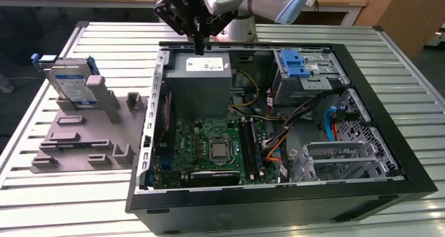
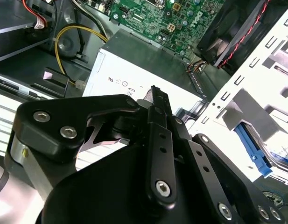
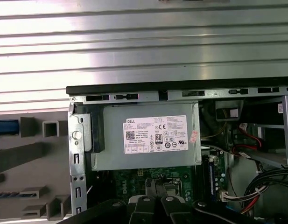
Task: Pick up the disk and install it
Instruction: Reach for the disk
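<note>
The disk [image 1: 72, 85], a silver-grey drive with a white-and-blue label and blue side rails, stands upright in a grey holder [image 1: 80, 135] on the table, at the exterior view's left beside the open computer case [image 1: 278, 200]. My gripper [image 1: 200, 45] hangs over the far edge of the case, above the grey power supply box [image 1: 198, 86], well apart from the disk. Its black fingers are shut with nothing between them, as both wrist views show [image 2: 154, 92] [image 3: 156, 185].
Inside the case lie the green motherboard [image 1: 208, 148], loose cables [image 1: 278, 122], a metal drive bay with a blue latch [image 1: 295, 65] and a perforated metal cage [image 1: 341, 153]. The slatted metal table [image 1: 70, 195] extends around the case. Desks stand behind.
</note>
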You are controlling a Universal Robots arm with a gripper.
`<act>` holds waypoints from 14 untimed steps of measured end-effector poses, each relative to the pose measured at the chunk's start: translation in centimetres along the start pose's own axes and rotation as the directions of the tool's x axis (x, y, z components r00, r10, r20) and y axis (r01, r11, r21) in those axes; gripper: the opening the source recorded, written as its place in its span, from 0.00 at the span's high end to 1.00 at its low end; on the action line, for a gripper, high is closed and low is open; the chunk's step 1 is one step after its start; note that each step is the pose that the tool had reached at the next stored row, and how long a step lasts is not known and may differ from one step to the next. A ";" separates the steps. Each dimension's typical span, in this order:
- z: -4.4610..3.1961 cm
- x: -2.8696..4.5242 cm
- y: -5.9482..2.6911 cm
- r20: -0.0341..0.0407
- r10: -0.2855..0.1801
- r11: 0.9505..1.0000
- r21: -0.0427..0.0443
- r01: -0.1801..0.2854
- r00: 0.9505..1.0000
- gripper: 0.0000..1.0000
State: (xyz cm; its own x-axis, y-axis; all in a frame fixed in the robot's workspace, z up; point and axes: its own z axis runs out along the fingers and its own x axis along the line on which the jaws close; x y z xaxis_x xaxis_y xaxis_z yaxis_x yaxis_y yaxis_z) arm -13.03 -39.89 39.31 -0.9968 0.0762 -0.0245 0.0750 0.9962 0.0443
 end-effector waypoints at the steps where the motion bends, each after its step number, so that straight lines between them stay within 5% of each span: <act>1: 0.01 0.03 -0.01 0.000 0.000 1.000 0.000 0.000 1.000 0.89; 14: 0.03 0.47 -0.04 0.000 0.000 1.000 0.000 0.000 1.000 0.89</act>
State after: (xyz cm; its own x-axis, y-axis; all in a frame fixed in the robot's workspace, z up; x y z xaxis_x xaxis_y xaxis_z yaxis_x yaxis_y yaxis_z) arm -13.49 -39.89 39.26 -0.9968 0.0762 -0.0245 0.0751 0.9962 0.0444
